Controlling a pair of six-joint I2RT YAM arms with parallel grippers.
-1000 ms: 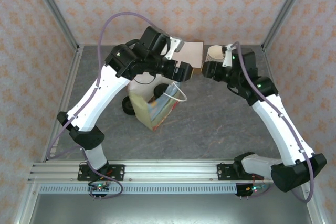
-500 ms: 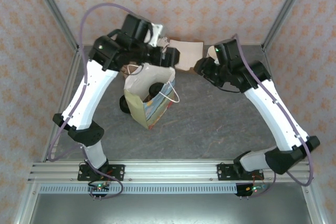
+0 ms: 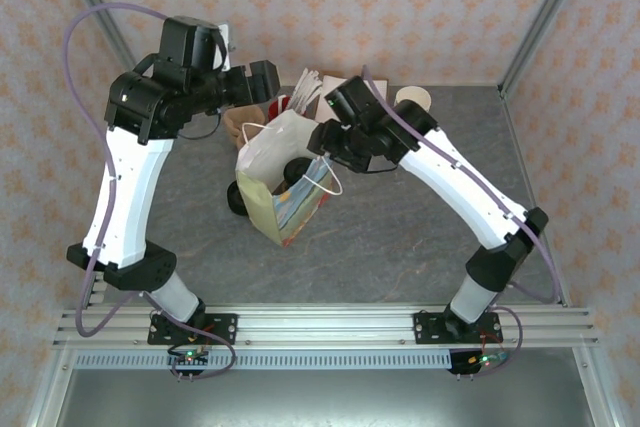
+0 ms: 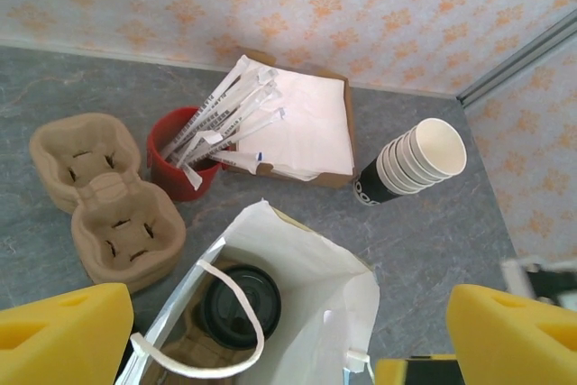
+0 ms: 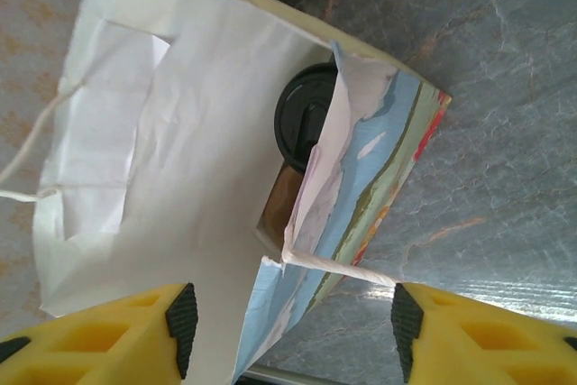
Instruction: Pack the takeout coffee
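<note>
The takeout coffee (image 4: 241,305) stands inside the paper bag (image 4: 306,259), its round black lid facing up, with brown cardboard under it. In the right wrist view the same lid (image 5: 302,123) peeks from behind the bag's (image 5: 180,132) coloured wall. My left gripper (image 4: 288,344) hangs open high above the bag's mouth, holding nothing. My right gripper (image 5: 293,331) is open too; the bag's front wall and one string handle lie between its fingers, untouched. From above, the left gripper (image 3: 262,82) is behind the bag (image 3: 290,209) and the right gripper (image 3: 318,147) is over its right rim.
Behind the bag stand a red cup of wrapped sticks (image 4: 185,164), a box of napkins (image 4: 306,128), brown cup carriers (image 4: 99,209) and a stack of lidless white cups (image 4: 416,161). A low black round piece (image 3: 240,200) lies left of the bag.
My left arm has risen and swung back to the left, away from the bag. My right arm has swept left from the cup stack to the bag's right rim.
</note>
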